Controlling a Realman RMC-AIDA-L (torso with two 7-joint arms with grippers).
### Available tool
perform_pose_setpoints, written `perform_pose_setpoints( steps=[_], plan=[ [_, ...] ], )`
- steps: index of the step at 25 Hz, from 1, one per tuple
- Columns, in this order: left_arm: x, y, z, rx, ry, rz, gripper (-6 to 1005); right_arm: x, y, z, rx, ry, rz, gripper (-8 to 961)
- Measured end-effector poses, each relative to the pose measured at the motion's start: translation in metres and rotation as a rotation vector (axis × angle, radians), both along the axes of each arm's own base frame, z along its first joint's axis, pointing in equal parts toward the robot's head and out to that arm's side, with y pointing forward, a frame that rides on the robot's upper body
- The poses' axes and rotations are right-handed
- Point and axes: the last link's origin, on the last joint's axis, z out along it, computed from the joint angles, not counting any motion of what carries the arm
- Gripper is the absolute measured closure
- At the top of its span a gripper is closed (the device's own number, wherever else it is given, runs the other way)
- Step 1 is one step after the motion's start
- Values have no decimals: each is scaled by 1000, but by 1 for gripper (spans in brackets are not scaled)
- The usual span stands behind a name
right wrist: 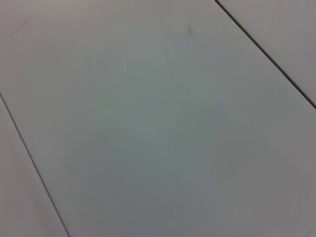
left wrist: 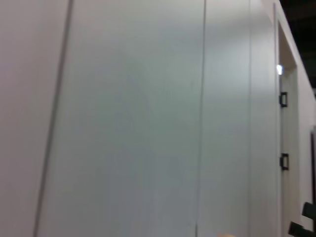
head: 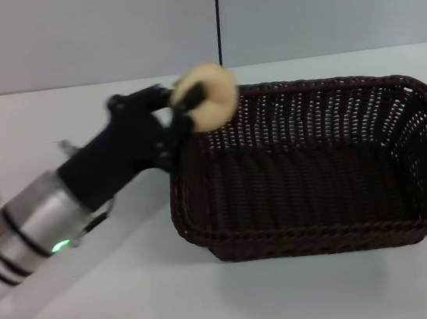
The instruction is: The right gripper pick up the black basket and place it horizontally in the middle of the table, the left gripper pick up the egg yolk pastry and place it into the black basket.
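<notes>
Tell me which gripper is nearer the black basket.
Left. The left gripper holds the egg yolk pastry above the black basket at its left rim; the right gripper is out of view.

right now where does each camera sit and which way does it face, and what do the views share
Head view: high on the robot, looking forward and down at the white table; shows the left gripper holding the small round pale tan egg yolk pastry over the left end of the large dark woven wicker black basket.
Left wrist view: on the left arm, facing a pale panelled wall; black gripper fingers show at the lower right edge.
Right wrist view: on the right arm, facing a plain seamed pale surface; no body shows.
Shared: both wrist views show pale panels; the left also shows a sliver of the pastry at its bottom edge.
</notes>
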Motion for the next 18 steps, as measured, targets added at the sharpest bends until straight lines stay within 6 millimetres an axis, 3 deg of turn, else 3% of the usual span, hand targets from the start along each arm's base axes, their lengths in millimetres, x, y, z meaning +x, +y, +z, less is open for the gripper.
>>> perform_pose_setpoints(
  steps=[2, 10, 16, 17, 18],
  plan=[
    [4, 1, -8, -26, -5, 20, 881, -1, 1, 0, 7, -16, 2, 180],
    [-5, -4, -8, -22, -11, 66, 716, -2, 11, 8, 80, -47, -6, 180],
    [-41, -13, 12, 163, -25, 235, 606, -2, 15, 15, 141, -95, -17, 180],
    [-59, -20, 24, 260, -38, 324, 517, -1, 16, 17, 168, -119, -30, 180],
    [-59, -20, 24, 260, -38, 324, 428, 0, 15, 18, 178, -125, -38, 180]
  ],
)
